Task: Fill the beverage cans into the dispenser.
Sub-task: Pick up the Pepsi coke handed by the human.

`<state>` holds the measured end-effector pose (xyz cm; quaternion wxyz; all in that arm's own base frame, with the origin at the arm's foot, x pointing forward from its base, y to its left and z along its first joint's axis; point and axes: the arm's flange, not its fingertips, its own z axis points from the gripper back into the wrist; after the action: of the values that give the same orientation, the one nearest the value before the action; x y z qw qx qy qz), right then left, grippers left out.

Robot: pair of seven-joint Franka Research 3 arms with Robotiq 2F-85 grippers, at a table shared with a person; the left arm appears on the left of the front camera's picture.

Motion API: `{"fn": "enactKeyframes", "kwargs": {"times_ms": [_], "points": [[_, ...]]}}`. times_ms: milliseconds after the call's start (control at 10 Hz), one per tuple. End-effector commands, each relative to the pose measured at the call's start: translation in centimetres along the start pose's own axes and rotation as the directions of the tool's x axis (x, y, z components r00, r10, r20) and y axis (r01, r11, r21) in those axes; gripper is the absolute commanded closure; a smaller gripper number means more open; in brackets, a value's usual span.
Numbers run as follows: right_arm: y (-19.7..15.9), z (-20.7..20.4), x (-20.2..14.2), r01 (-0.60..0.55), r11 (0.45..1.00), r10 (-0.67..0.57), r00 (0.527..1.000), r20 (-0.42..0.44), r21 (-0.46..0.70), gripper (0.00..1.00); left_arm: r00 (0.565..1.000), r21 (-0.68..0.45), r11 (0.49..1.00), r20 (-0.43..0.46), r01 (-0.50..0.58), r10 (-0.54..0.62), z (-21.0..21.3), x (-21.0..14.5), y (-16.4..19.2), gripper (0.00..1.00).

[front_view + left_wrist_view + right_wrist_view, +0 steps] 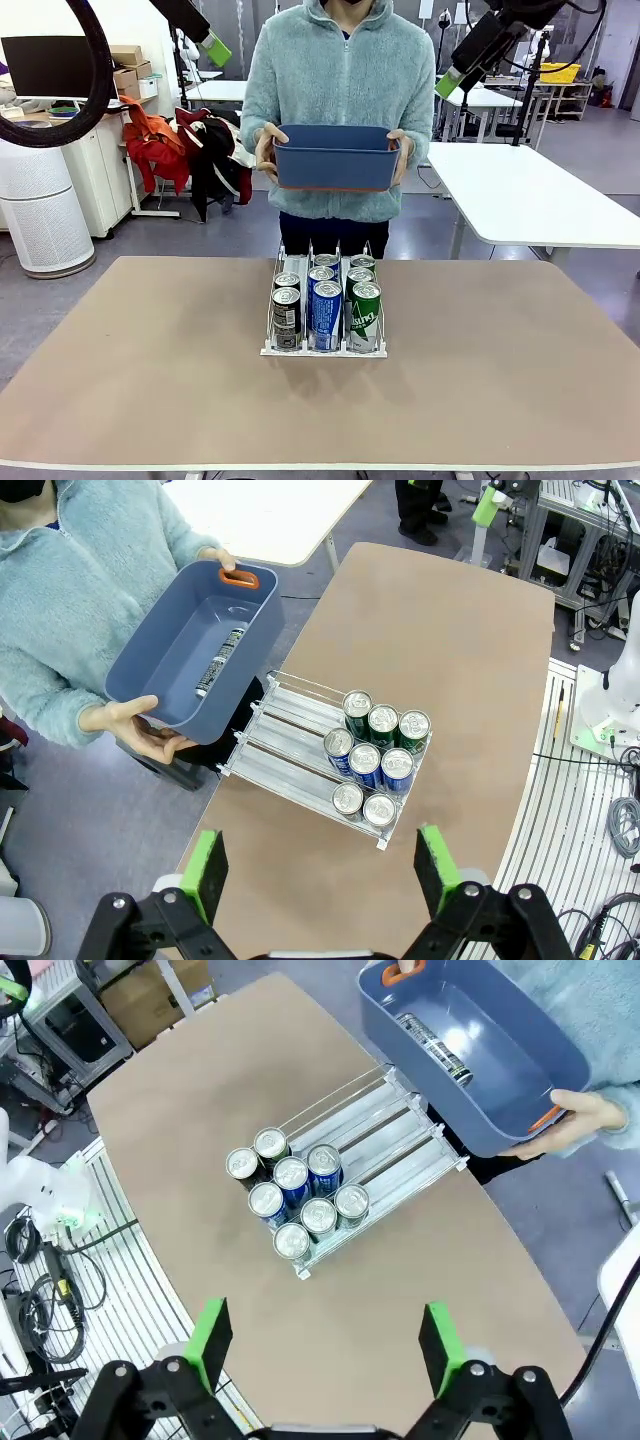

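Below left end effector (pixel 321 855), dispenser (pixel 285 742) (part-filled)

Bright, even room light falls from overhead and leaves no hard shadows. In the front view the dispenser (pixel 323 351) casts only a faint, soft shadow on the table (pixel 480 380) toward 6 o'clock. The silver tops of the beverage cans (pixel 366 766) catch small white glints in both wrist views, and the floor of the blue bin (pixel 500 1060) carries a pale sheen. Both wrist views bow the straight table edges toward the corners. The front view is sharp up close and softer at 12 o'clock.
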<state>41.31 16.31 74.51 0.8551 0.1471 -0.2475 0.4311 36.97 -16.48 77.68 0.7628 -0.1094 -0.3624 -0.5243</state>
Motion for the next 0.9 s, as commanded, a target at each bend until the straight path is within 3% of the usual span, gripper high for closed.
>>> {"fn": "enactKeyframes", "kwargs": {"times_ms": [0, 300, 800], "points": [[-0.5, -1.6, -0.1, 0.006, 1.0, -0.006, 1.0, -0.026, 0.015, 0.0, 1.0, -0.011, 1.0, 0.022, 0.003, -0.003, -0.1, -0.2, 0.1, 0.0], [-0.4, -1.2, 0.1, 0.005, 1.0, -0.005, 1.0, -0.017, 0.011, 0.0, 1.0, -0.011, 1.0, 0.022, 0.003, -0.003, -0.1, -0.2, 0.1, 0.0], [-1.6, 6.2, -1.4, 0.02, 0.993, -0.003, 0.988, 0.154, -0.112, 0.0, 1.0, -0.011, 1.0, 0.022, 0.003, -0.003, -0.1, -0.2, 0.1, 0.0]]}}
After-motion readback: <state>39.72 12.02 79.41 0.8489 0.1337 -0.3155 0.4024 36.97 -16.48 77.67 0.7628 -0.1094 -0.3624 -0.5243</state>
